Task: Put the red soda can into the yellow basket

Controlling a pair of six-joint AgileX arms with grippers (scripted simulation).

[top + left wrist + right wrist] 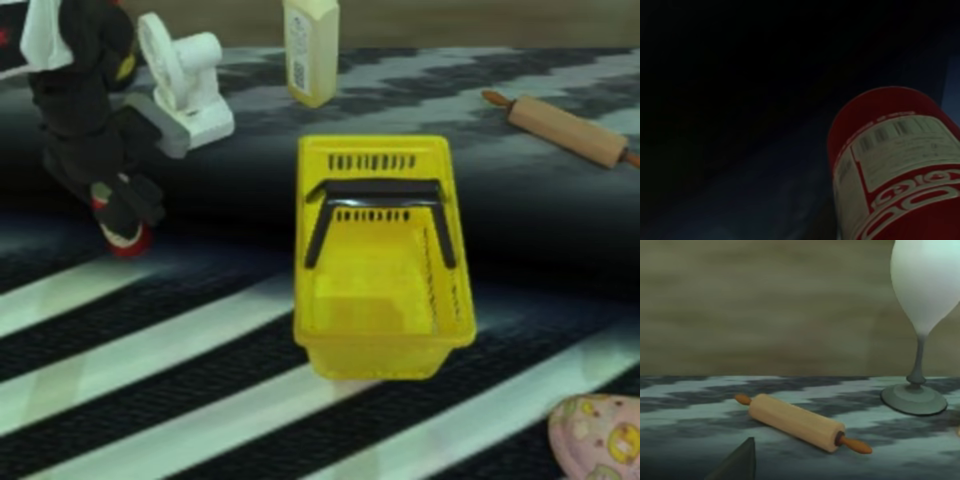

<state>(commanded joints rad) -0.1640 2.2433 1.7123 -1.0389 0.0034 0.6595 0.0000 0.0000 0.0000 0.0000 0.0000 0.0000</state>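
Observation:
The red soda can (pixel 128 240) sits at the left of the table, mostly covered from above by my left gripper (pixel 122 208), which is shut on it. In the dark left wrist view the can (pixel 895 165) looms very close, showing its white label and barcode. The yellow basket (pixel 385 345) stands in the middle of the table, well to the right of the can, with its dark handles (pixel 380 190) folded across the far half. Its inside looks bare. My right arm is out of the top view; only a dark part of my right gripper (pixel 740 465) shows in its wrist view.
A white appliance (pixel 185 85) stands just behind the left arm. A cream bottle (pixel 310 50) is at the back centre. A wooden rolling pin (pixel 570 130) lies at the back right. A pink patterned object (pixel 600 440) sits at the front right corner. A white goblet (pixel 922 290) shows in the right wrist view.

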